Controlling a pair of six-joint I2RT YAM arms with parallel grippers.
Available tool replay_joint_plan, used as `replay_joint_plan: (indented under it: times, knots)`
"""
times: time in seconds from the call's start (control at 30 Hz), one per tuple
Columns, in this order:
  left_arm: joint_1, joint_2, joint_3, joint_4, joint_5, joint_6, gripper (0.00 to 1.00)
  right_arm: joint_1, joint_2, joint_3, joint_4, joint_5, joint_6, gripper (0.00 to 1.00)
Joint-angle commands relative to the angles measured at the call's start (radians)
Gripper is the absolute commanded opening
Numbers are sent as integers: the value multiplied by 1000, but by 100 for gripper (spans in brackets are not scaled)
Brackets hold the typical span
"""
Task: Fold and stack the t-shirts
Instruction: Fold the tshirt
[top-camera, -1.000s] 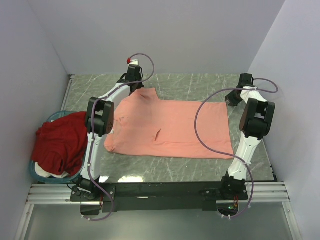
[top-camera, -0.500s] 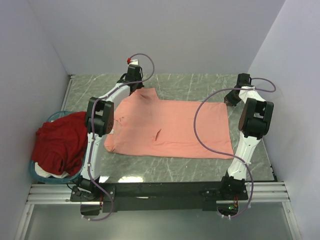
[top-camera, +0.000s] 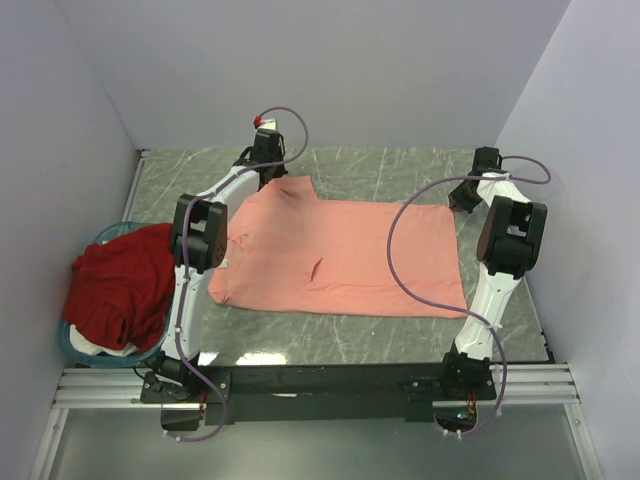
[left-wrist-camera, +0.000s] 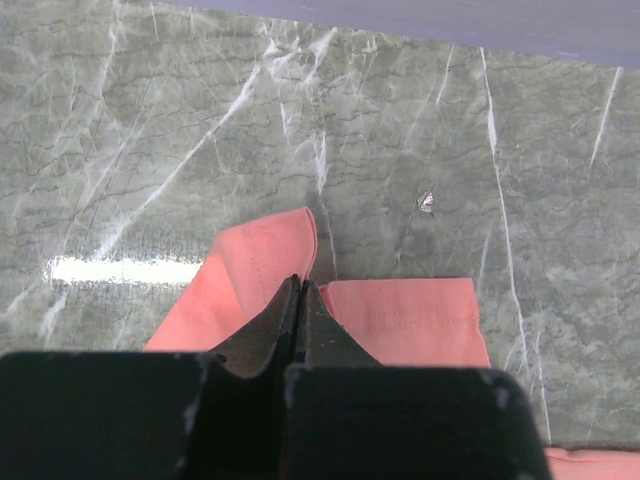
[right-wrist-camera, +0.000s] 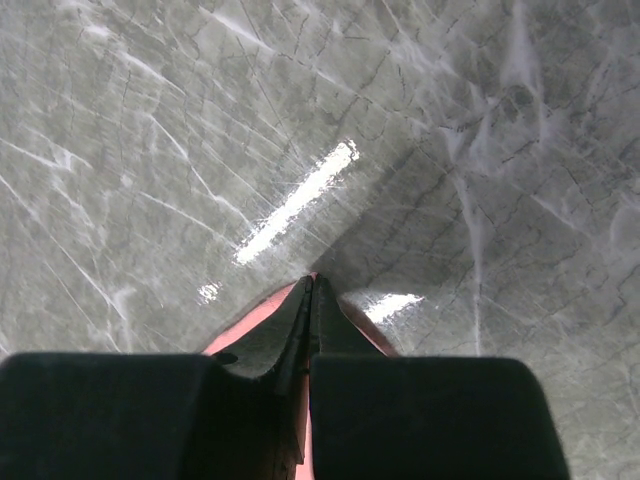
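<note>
Now that the salmon-pink t-shirt (top-camera: 350, 255) has been clamped by the right pincer (right-wrist-camera: 310, 287), as by the left pincer (left-wrist-camera: 300, 292), folding is judged ready to be started.

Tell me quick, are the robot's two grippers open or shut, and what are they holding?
Left gripper: shut, pinching the salmon-pink cotton t-shirt at a far edge.
Right gripper: shut, pinching that shirt's far corner.

Robot lab cell, plain walls (top-camera: 400, 70)

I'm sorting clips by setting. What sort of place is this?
Probably a lab test booth: plain walls box in a marbled table, with a left arm and right arm bolted to a metal frame at its edge.
</note>
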Motion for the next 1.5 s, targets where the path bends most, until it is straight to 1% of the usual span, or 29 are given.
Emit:
replay_joint_plan:
  times: [0.0, 0.4, 0.53, 0.63, 0.67, 0.83, 0.93, 1.07, 1.3, 1.47]
  knots:
    - [5, -86, 25, 12, 15, -18, 0, 7, -61, 4, 19, 40, -4, 0]
    - [8, -193, -7, -11, 9, -29, 0, 5, -191, -111, 97, 49, 7, 0]
    - [8, -238, -30, -40, 15, -43, 0, 4, -248, -177, 122, 45, 18, 0]
    - [8, -293, -96, -45, 31, -67, 0, 4, -285, -237, 148, 54, 25, 0]
    - [8, -311, -140, -43, 32, -77, 0, 4, -308, -251, 152, 57, 27, 0]
    - [8, -425, -259, -93, 43, -172, 0, 2, -381, -355, 183, 55, 31, 0]
    - [7, -502, -355, -109, 57, -233, 0, 2, -437, -422, 208, 51, 41, 0]
    - [5, -612, -527, -110, 86, -311, 0, 0, -516, -499, 218, 58, 48, 0]
    - [0, -813, -730, -143, 98, -370, 0, -15, -621, -625, 220, 95, 41, 0]
    - [0, -925, -863, -153, 136, -397, 0, -29, -673, -673, 217, 103, 41, 0]
